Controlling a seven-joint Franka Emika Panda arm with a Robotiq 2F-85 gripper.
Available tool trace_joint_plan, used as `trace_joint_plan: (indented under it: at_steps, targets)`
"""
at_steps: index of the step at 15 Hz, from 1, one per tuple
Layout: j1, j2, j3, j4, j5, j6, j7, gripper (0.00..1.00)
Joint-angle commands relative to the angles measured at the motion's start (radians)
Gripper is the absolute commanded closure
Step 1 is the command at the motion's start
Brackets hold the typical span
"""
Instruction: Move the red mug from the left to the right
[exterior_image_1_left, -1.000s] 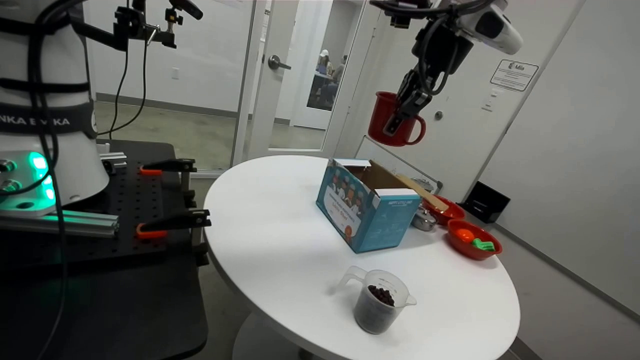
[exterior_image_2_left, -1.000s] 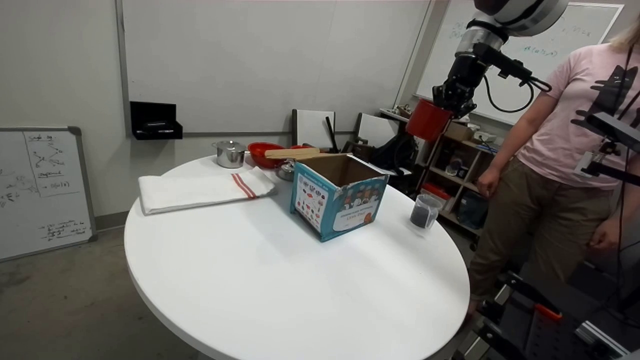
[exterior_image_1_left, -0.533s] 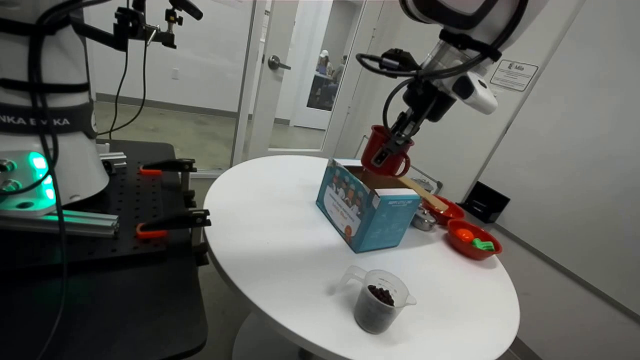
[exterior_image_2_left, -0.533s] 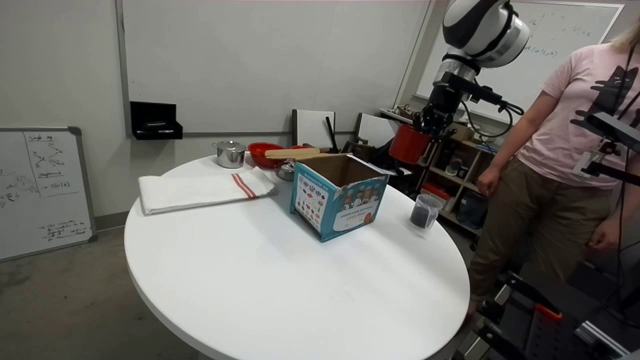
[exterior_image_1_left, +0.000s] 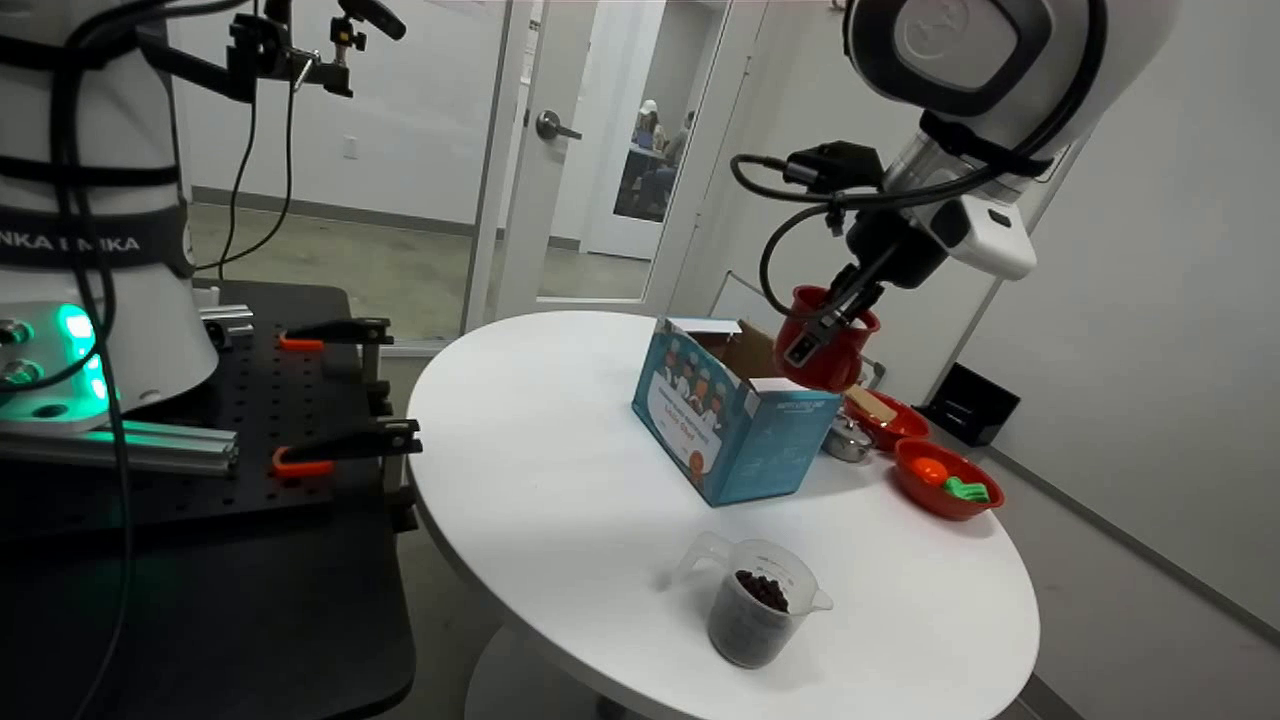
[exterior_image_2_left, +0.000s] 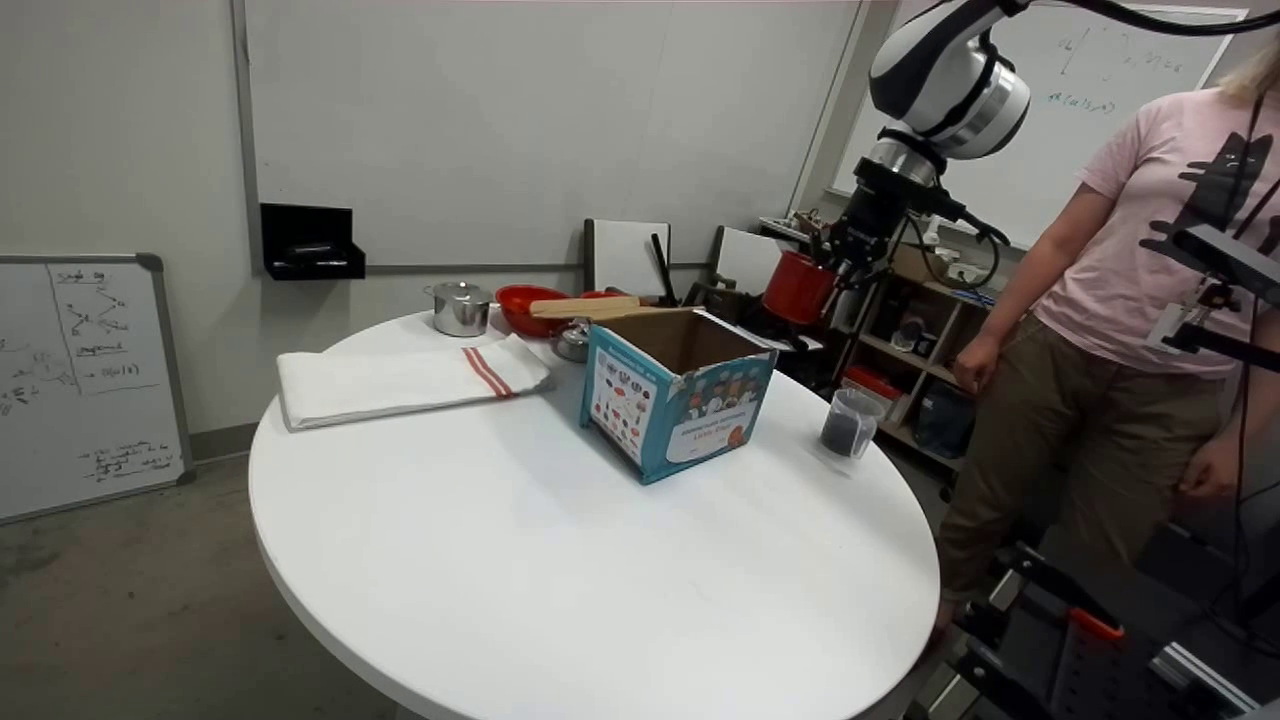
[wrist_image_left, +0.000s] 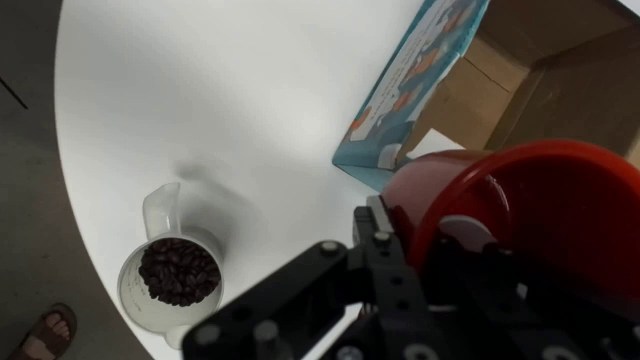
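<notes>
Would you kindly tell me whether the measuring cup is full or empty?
Neither: partly filled. In the wrist view, dark beans lie inside the measuring cup, and both exterior views show them stopping below its rim.

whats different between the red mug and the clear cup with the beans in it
The red mug is opaque; the clear cup is see-through. The red mug is held up in the tool, while the clear cup stands on the white table. The clear cup holds dark beans; none show in the visible part of the red mug's inside, though some of it is hidden. Both are round and open-topped.
</notes>
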Motion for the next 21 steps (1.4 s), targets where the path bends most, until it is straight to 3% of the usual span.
trace_joint_plan:
  at_steps: [1, 10, 21]
  targets:
    - [-0.031, -0.025, -0.014, -0.009, 0.088, 0.03, 0.054, 0.98]
    - [-0.029, 0.067, -0.039, 0.04, 0.084, 0.073, 0.233, 0.98]
    - [-0.038, 0.279, -0.028, 0.203, 0.076, 0.083, 0.326, 0.98]
